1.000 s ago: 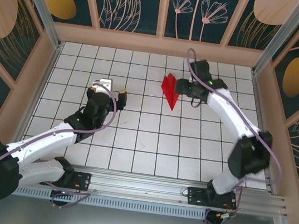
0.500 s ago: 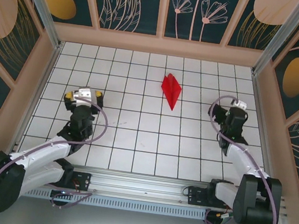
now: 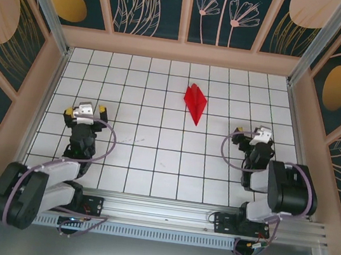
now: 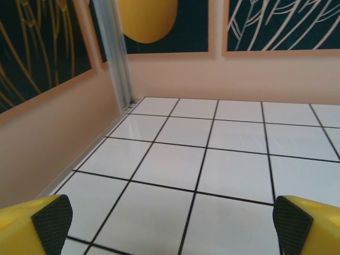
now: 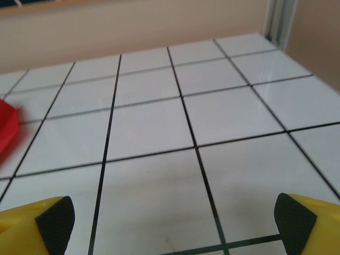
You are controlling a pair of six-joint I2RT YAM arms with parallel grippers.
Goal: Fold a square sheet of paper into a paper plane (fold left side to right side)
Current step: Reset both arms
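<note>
On tiled table (image 3: 156,139), paper plane (image 3: 194,103), perhaps creased

Plane (image 5: 6,130) cut off by the right wrist view's left edge, one red corner showing, its creases too small to tell from above, left fingers (image 4: 32,228) and right fingers (image 5: 311,220) cropped at picture corners

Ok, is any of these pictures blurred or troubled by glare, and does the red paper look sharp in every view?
Top external: evenly lit and sharp, the paper plane crisp against the white tiles. Left wrist: the glossy table faintly mirrors the pale wall, with no harsh glare. Right wrist: softer overall, the plane cut off at the left edge and slightly blurred.
</note>
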